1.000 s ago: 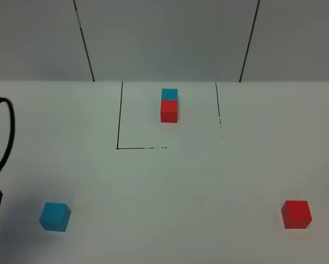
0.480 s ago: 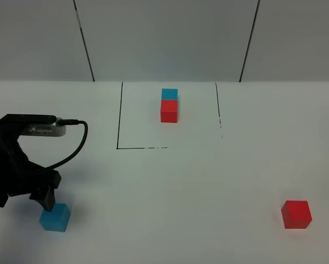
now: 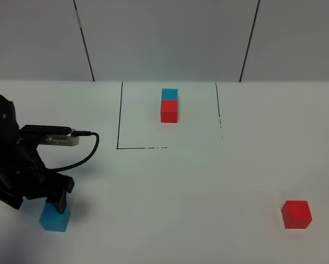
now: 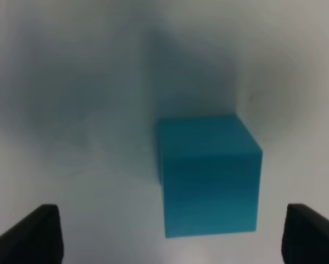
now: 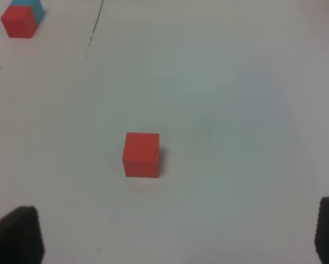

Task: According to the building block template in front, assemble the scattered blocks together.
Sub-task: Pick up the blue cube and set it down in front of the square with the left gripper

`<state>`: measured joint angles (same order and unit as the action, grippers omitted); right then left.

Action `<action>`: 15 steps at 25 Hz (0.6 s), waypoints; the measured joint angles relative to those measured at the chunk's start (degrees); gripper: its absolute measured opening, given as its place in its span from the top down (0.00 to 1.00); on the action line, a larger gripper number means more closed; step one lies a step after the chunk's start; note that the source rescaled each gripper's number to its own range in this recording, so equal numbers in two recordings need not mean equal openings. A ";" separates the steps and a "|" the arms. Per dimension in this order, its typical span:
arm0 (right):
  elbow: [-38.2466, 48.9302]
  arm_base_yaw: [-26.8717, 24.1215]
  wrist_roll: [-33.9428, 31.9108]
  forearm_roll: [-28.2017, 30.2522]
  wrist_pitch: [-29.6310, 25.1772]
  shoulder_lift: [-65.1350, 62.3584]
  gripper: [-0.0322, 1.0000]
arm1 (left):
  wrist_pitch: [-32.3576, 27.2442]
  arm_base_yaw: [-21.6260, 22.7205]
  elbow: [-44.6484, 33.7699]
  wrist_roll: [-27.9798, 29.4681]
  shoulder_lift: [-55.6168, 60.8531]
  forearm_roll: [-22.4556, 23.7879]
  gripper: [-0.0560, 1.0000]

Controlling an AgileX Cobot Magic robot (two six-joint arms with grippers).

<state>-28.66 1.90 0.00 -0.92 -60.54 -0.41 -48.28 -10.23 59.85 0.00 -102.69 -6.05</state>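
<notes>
LINING UP THE FIRST PICK: At the lower left of the overhead frame, the left gripper (image 4: 175, 245) hovers over the cyan-blue cube (image 3: 54, 219). Its fingers are spread wide, and the block sits on the white table (image 3: 208, 181) between them, closer to one finger than the other. Neither finger touches it. The open stance appears meant to straddle the cube before closing.

At the lower right, well apart from the cyan-blue cube, the red cube (image 3: 296, 214) lies alone. The right gripper (image 5: 172, 236) is out of the overhead shot. Its own camera shows its fingers parted and empty, with the red block some way ahead of them.

At the upper centre, the building block template (image 3: 119, 121) frames the template pair (image 3: 169, 104) in thin black lines. The pair touch, cyan-blue farther up the frame and red nearer the bottom. That is the arrangement the two loose cubes must copy, and neither has yet been lifted.
</notes>
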 joint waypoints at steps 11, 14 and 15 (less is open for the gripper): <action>0.00 0.00 0.00 0.00 0.00 0.00 0.00 | 2.99 -3.84 0.00 2.03 -3.55 0.21 0.08; 0.00 0.00 0.00 0.00 0.00 0.00 0.00 | 3.48 -3.84 -0.57 2.70 -4.61 0.21 0.08; 0.00 0.00 0.00 0.00 0.00 0.00 0.00 | 3.98 -3.84 -0.97 2.85 -5.12 0.21 0.08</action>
<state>-28.66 1.90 0.00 -0.92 -60.54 -0.41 -44.30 -14.07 58.88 2.85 -107.81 -5.84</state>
